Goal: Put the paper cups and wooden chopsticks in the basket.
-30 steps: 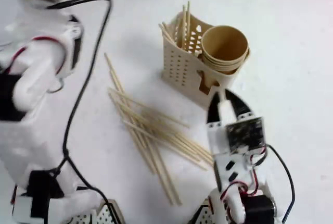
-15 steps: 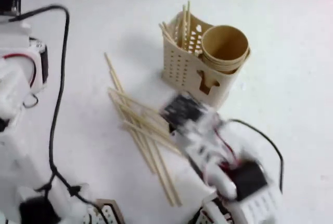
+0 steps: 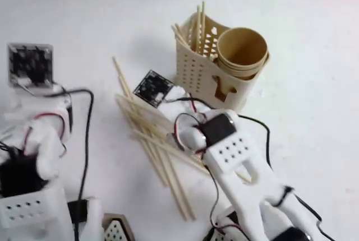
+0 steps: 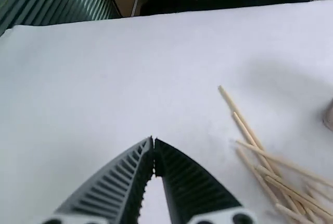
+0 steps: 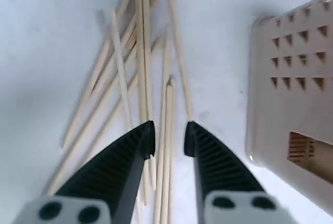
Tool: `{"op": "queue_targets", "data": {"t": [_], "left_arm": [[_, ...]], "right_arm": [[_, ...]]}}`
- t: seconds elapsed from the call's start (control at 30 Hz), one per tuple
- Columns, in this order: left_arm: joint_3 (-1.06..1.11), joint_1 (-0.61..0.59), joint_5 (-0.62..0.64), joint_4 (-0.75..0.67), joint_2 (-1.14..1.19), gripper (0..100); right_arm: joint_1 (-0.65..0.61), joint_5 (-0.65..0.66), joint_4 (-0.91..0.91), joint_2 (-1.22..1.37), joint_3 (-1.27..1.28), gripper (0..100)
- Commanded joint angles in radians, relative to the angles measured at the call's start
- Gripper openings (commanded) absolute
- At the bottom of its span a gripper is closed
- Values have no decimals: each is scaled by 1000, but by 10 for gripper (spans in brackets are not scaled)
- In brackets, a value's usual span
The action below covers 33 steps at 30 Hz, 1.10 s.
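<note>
While chopsticks (image 3: 147, 126) litter the white table (image 3: 314, 84), right gripper (image 5: 169, 130) gapes, left gripper (image 4: 154, 143) pressed together

One basket (image 3: 196, 75). One stack of paper cups (image 3: 242, 50), at least three rims. About five upright chopsticks (image 3: 197, 25). Roughly a dozen loose chopsticks (image 3: 156, 142), too overlapped for an exact count.
</note>
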Motion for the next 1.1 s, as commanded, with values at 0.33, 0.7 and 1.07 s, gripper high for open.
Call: {"op": "queue_targets", "data": {"t": [0.33,0.7,1.07], "left_arm": [[715,-147,-34,-250,-386,23],[875,-180,-104,-215,-596,23],[876,-180,-104,-186,-634,23]], "right_arm": [[-48,126,-33,344,-74,204],[-47,127,-168,542,-91,204],[-47,127,-249,661,-98,39]]}}
